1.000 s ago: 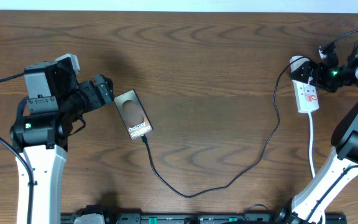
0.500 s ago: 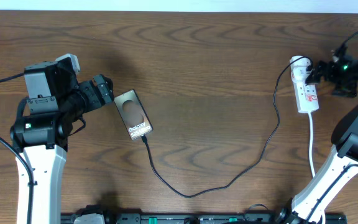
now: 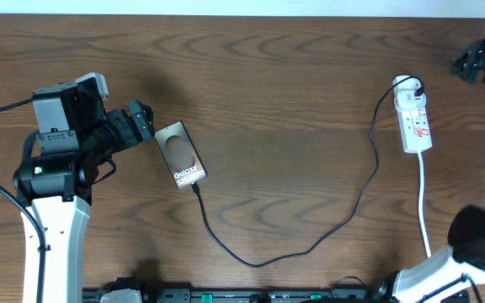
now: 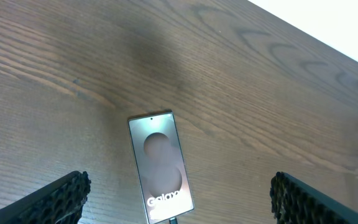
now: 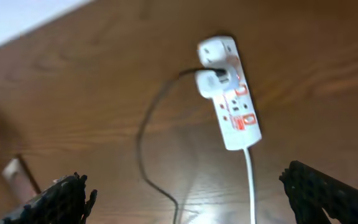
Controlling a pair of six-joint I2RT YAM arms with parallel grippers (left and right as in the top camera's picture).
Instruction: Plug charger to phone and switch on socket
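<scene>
The phone lies flat on the table at the left, "Galaxy" lettering up; it also shows in the left wrist view. The charger cable runs from the phone's lower end in a long loop to the white socket at the right, where its adapter is plugged in. The socket also shows in the right wrist view. My left gripper is open and empty, hovering beside the phone. My right gripper is open and empty, raised well above the socket, near the far right edge of the overhead view.
The socket's white lead trails toward the table's front edge. The brown wooden table ends at a white strip at the back. A black rail runs along the front edge.
My right gripper has lifted off the socket and drawn back up and to the right. The left arm, the phone and the cable have not moved.
</scene>
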